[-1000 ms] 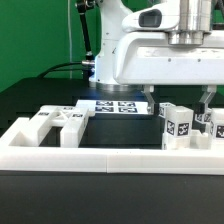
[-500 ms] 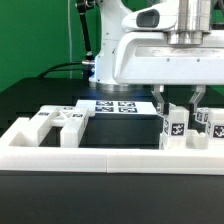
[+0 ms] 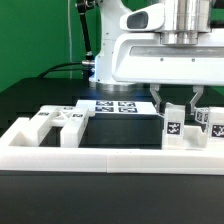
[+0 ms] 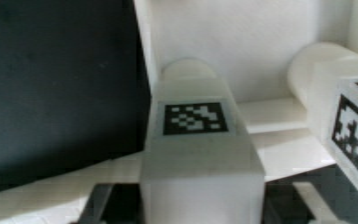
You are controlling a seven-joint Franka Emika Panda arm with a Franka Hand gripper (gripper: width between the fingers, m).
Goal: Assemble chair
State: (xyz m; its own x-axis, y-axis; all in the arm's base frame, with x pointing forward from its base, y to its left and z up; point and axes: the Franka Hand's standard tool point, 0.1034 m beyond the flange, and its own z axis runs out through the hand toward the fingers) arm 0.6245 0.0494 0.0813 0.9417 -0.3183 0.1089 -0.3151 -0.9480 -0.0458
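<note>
nearest the exterior view, a low white rail runs across the front of the black bench. just behind it, toward the exterior view's right, the gripper hangs with its jaws partly closed, one finger on each side of an upright white chair part. the jaws hold the part. the part is narrow and pale, with a black-and-white tag on the face that looks toward the exterior camera. in the wrist view it tapers to a rounded tip and shows a tag on its flat face, centred in the gap. just beside it, on the exterior view's right, stands a second tagged piece. well apart, on the exterior view's left, flat white pieces lie grouped. farther back lies the marker board, and behind it the arm's white base.
</note>
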